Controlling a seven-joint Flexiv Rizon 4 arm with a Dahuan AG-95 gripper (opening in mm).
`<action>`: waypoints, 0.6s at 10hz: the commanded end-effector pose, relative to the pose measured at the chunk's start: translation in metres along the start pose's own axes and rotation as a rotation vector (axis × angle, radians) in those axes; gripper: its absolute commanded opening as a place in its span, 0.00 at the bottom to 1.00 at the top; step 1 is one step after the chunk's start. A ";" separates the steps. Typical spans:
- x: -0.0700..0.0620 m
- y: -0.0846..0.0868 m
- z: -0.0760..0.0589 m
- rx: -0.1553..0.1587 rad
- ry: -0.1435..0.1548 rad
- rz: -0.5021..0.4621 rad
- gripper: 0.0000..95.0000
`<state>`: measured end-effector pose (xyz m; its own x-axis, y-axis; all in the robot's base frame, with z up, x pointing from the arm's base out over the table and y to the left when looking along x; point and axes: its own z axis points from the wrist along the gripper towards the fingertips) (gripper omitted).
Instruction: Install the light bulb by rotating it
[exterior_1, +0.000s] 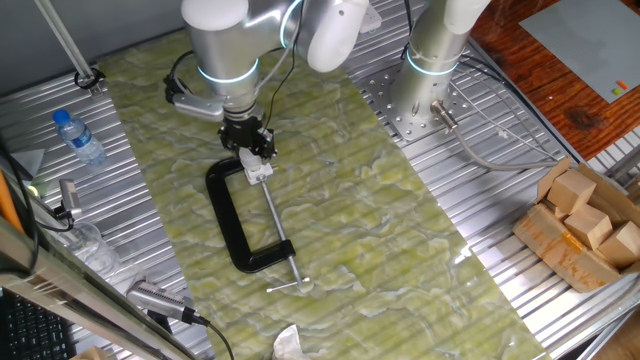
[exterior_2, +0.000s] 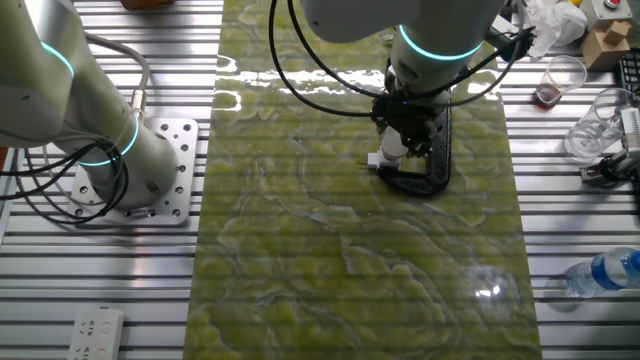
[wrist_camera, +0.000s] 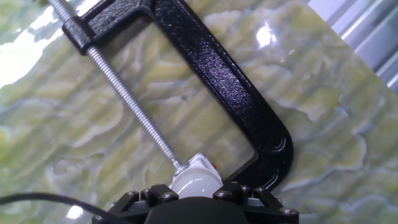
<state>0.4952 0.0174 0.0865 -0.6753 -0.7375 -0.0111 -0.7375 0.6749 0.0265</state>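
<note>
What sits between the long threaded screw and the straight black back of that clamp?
Nothing but bare green mat, seen in the hand view between the screw and the C-clamp; the light bulb sits at the screw's tip.

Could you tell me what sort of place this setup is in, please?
Probably a robotics lab bench: a slotted metal table under a green mat, a second arm's base bolted on, and a water bottle alongside.

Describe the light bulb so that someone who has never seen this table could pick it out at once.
Find the green marbled mat on the slatted metal table, then the black C-clamp lying on it. At the tip of the clamp's long steel screw, under the two-finger gripper, sits the small white rounded light bulb. It is far smaller than the clamp, glossy white, with a little orange mark at one end.
</note>
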 end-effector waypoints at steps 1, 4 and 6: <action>0.000 0.000 0.001 0.001 -0.002 -0.017 0.60; 0.000 0.000 0.002 0.002 -0.003 -0.034 0.60; 0.000 0.000 0.003 0.004 0.001 -0.034 0.60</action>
<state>0.4956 0.0178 0.0833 -0.6496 -0.7602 -0.0108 -0.7602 0.6493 0.0232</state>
